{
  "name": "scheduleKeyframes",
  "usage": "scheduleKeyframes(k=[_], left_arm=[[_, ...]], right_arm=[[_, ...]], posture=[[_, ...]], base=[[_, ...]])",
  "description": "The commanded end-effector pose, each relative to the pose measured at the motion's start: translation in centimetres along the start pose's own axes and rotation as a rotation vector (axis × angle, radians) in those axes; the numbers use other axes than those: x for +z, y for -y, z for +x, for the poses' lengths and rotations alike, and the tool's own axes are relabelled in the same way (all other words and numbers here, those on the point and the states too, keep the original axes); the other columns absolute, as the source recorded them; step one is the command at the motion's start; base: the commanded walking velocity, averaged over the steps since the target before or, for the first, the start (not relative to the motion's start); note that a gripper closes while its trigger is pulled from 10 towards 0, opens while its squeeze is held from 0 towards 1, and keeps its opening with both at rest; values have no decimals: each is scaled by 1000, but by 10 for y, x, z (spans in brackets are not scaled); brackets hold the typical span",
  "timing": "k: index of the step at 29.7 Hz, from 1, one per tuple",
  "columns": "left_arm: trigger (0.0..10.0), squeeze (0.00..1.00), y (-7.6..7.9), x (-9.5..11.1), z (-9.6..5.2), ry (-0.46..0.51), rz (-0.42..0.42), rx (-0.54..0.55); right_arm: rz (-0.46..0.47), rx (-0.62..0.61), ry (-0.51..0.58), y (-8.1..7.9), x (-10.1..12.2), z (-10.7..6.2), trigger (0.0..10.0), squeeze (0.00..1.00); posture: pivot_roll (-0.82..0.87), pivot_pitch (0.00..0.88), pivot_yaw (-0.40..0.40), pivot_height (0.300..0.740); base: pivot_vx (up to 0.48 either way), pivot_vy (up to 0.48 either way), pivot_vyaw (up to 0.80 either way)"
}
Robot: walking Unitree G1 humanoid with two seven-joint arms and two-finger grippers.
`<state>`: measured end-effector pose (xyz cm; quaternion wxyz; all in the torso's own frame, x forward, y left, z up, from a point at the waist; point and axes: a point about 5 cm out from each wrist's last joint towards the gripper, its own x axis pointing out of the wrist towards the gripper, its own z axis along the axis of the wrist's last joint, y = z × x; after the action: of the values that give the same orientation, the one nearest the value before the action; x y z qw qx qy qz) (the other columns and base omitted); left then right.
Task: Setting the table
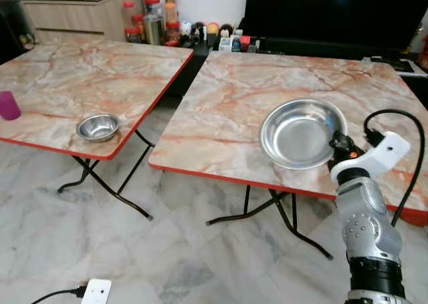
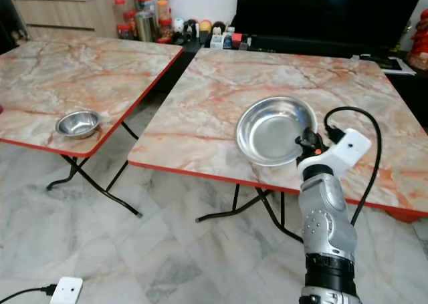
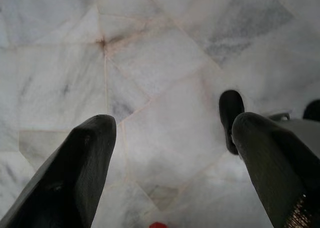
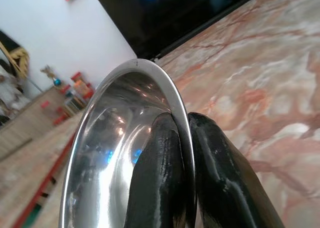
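Note:
A large steel plate (image 1: pixel 301 131) hangs just over the right marble table (image 1: pixel 234 97), near its front edge. My right gripper (image 1: pixel 340 144) is shut on the plate's near right rim; in the right wrist view one black finger sits inside the plate (image 4: pixel 120 158) and the other outside the rim. A small steel bowl (image 1: pixel 97 126) stands at the front right corner of the left marble table (image 1: pixel 73 77). A purple cup (image 1: pixel 8 105) stands at that table's left edge. My left gripper (image 3: pixel 170 153) hangs open over the marble floor.
A dark gap with folding legs separates the two tables. Jars and bottles (image 1: pixel 157 20) line the back by a wooden cabinet (image 1: pixel 80 10), and a black TV (image 1: pixel 334 13) stands behind the right table. The white camera mount on my left gripper is above the floor.

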<state>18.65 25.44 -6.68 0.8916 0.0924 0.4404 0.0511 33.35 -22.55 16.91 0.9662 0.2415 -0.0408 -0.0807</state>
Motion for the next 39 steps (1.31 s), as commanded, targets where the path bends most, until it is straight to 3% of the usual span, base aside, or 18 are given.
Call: scheduleKeyframes(k=[1,11,18,39], left_arm=[[10000,0,-3,-6,-1,-18,2,11],[10000,0,-2,-5,-2,2,-45,17],[10000,0,-3,-5,-2,4,-34,32],[10000,0,-3,-7,-2,-4,-36,41]], right_arm=[[-20,50,7,-12,1,0,10000,0],[-2,22,-12,-9,-2,2,10000,0],[11,17,-15,-9,-2,2,10000,0],[21,26,-6,-13,-1,4,10000,0]], posture=[[-18,80,-39,740],[-14,78,-38,740],[-12,74,-38,740],[-12,68,-40,740]], base=[[0,0,800],[0,0,0],[0,0,0],[404,0,-114]])
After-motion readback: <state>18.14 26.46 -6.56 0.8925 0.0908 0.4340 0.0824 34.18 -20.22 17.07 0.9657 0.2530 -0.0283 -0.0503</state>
